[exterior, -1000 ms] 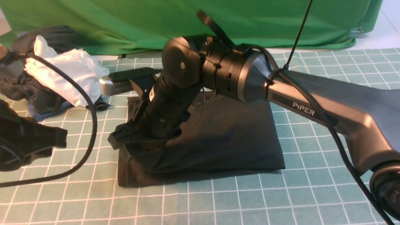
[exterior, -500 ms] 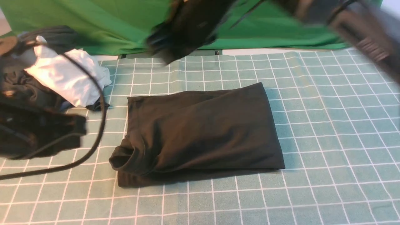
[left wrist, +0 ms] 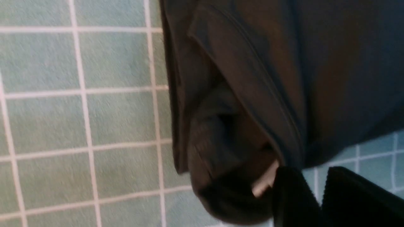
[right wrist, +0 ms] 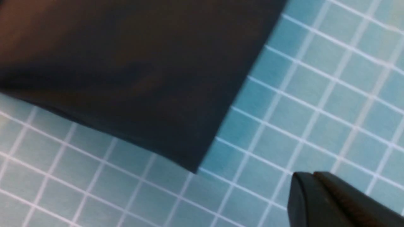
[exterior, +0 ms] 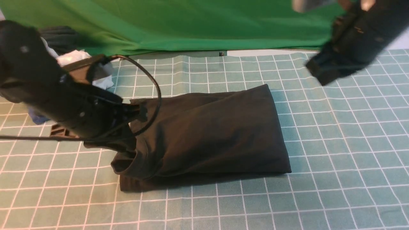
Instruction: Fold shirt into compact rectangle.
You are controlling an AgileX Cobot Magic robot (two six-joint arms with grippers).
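The black shirt [exterior: 207,131] lies folded into a rough rectangle in the middle of the checked cloth, with a rolled collar bulge [exterior: 127,163] at its near left corner. My left gripper [exterior: 126,145] hangs low at the shirt's left edge, just above that bulge. In the left wrist view its fingers [left wrist: 293,195] stand apart beside the rolled collar [left wrist: 227,151] and white neck label [left wrist: 265,183], with nothing between them. My right gripper [exterior: 319,72] is raised at the far right, blurred, clear of the shirt. Its jaws [right wrist: 312,181] are pressed together and empty near the shirt's corner [right wrist: 195,167].
A white garment [exterior: 75,59] and a dark clothes bundle [exterior: 60,33] sit at the far left behind my left arm. A green backdrop [exterior: 191,22] closes the far side. The teal checked cloth [exterior: 335,159] covers the table. A black cable [exterior: 153,83] loops over the shirt's left edge.
My right arm lifted off the shirt's left side and swung up and away to the far right. My left arm moved in from the left to the shirt's left edge.
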